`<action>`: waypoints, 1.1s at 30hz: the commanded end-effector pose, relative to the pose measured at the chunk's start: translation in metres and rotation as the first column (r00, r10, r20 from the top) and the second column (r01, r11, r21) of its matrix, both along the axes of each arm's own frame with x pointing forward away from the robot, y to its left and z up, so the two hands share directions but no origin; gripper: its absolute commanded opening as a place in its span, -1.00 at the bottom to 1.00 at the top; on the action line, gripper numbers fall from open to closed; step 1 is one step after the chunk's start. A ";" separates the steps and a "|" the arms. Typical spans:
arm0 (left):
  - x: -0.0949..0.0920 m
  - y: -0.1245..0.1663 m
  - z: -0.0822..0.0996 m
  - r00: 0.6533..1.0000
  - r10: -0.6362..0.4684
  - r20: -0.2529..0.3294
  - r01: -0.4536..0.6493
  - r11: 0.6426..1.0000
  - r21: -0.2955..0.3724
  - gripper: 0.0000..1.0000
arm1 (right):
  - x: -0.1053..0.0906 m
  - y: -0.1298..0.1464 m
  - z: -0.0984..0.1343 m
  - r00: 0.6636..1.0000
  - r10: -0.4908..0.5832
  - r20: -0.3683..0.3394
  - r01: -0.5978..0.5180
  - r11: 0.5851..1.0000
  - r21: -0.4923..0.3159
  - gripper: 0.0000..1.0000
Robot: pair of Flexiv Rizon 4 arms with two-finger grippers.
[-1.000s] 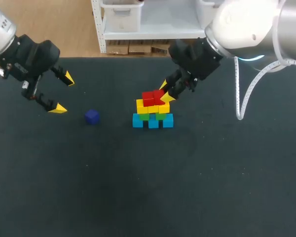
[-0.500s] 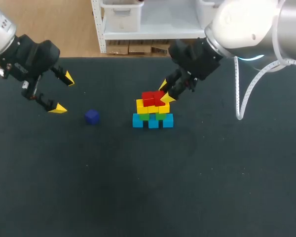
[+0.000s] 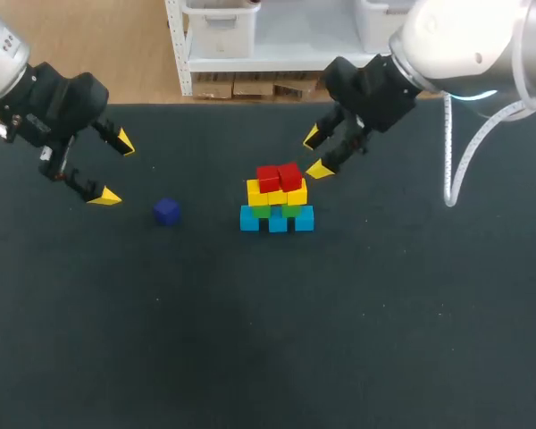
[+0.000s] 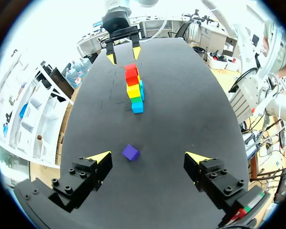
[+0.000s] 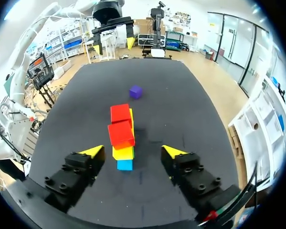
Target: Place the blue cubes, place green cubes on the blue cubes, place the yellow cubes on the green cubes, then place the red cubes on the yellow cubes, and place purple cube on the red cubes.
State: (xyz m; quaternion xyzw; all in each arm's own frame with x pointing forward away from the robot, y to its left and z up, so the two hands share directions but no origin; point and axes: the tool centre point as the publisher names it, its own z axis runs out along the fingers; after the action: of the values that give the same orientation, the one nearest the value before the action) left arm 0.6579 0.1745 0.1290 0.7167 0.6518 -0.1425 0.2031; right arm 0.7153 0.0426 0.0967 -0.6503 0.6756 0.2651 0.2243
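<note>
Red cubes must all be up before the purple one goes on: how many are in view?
2. One red cube and a second red cube sit side by side atop the yellow cubes, at the stack's top. None lies loose; none seems hidden.

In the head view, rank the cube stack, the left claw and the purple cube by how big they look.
Left claw: clearly biggest.
Cube stack: second.
Purple cube: clearly smallest.

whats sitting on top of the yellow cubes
Two red cubes sit on the yellow cubes, with nothing on them. The purple cube lies apart. The yellow tops under the red ones are covered.
</note>
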 end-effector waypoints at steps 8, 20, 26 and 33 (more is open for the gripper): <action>0.001 0.001 -0.001 1.000 -0.004 0.001 0.004 1.000 -0.003 1.00 | -0.008 -0.001 -0.003 1.000 0.012 0.012 -0.012 1.000 0.017 -1.00; 0.001 0.001 -0.001 1.000 -0.004 0.001 0.004 1.000 -0.003 1.00 | -0.009 0.002 -0.011 0.999 0.042 0.018 -0.043 0.999 0.021 -1.00; 0.001 0.001 -0.001 1.000 -0.004 0.001 0.004 1.000 -0.003 1.00 | -0.010 0.005 -0.013 0.999 0.049 0.009 -0.049 0.999 0.023 -1.00; 0.001 0.001 -0.001 1.000 -0.004 0.001 0.004 1.000 -0.003 1.00 | -0.012 0.011 -0.016 0.998 0.068 -0.002 -0.068 0.997 0.028 -1.00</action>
State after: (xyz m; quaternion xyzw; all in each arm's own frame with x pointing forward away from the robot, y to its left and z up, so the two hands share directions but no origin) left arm 0.6579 0.1745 0.1290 0.7167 0.6518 -0.1425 0.2031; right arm 0.6997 0.0516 0.0821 -0.6683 0.6516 0.2798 0.2245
